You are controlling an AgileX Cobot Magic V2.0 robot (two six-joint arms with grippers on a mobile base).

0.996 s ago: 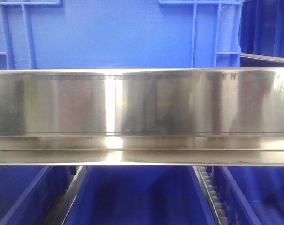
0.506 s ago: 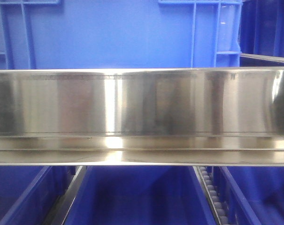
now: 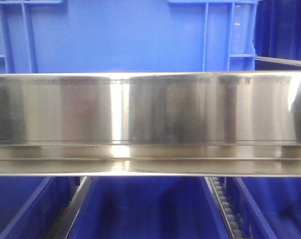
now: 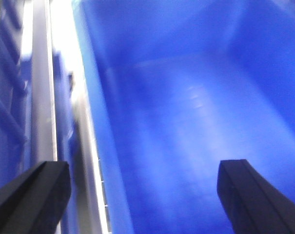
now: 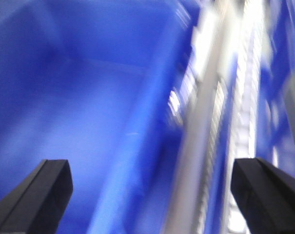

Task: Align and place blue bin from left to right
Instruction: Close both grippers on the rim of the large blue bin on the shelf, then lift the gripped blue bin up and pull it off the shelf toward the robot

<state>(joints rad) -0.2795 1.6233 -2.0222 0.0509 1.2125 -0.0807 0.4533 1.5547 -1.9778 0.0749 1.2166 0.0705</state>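
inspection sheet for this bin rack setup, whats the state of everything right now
surface: steel rail spans the front view, shiny, no dents seen
job's things: upper bin behind the rail; lower bin below it, looks empty
clutter: nothing seen
grippers: left gripper jaws open, straddling a bin's left wall; right gripper jaws open, straddling a bin's right wall; both hold nothing; wrist views are blurred
cables: nothing seen
surroundings: roller track right of the lower bin; side bins flank it
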